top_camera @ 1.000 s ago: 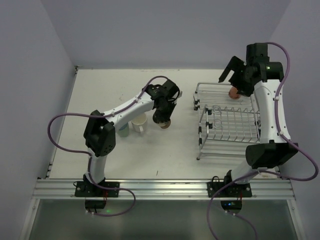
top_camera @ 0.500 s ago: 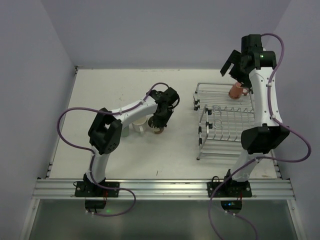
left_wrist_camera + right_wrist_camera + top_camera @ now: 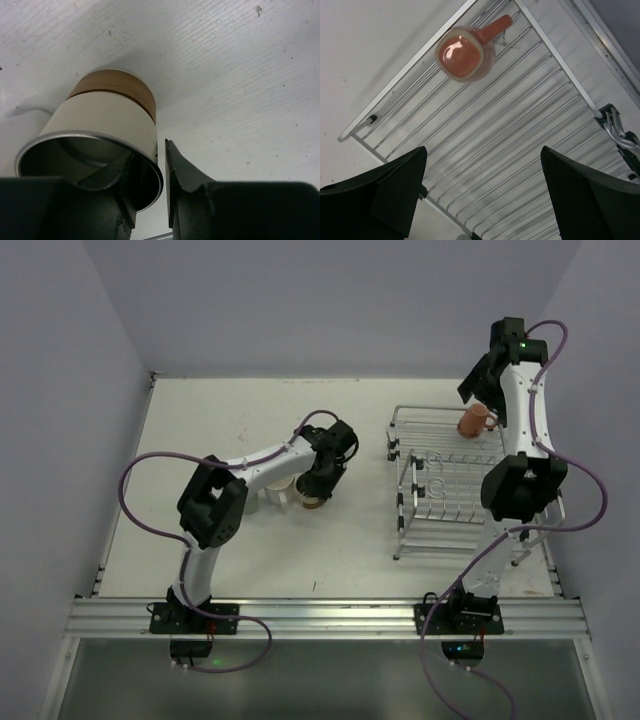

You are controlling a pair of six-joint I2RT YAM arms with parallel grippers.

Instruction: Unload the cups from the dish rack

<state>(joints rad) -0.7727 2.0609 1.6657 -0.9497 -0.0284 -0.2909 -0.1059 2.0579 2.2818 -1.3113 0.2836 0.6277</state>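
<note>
My left gripper [image 3: 318, 483] is opening on the rim of the cream-tan cup [image 3: 313, 503], one finger inside and one outside. In the left wrist view this cup [image 3: 107, 112] stands upright with its brown base on the table, the gripper's fingers parted either side of its wall. The white cup [image 3: 279, 490] stands just left of it. The salmon-pink cup with a handle [image 3: 473, 421] sits at the far end of the silver dish rack [image 3: 401, 508]. My right gripper [image 3: 481, 380] hangs open and empty above it. In the right wrist view [image 3: 482, 190] the cup [image 3: 465, 54] lies far ahead on the rack wires [image 3: 520, 125].
The white table [image 3: 220, 420] is walled by pale panels at left, back and right. A cup edge [image 3: 20, 131] shows at the left of the left wrist view. The rack fills the right half of the table, close to the right arm's base.
My left arm has lowered the cream-tan cup to the table beside the white cup. My right gripper has lowered toward the salmon-pink cup, which stays in the rack.
</note>
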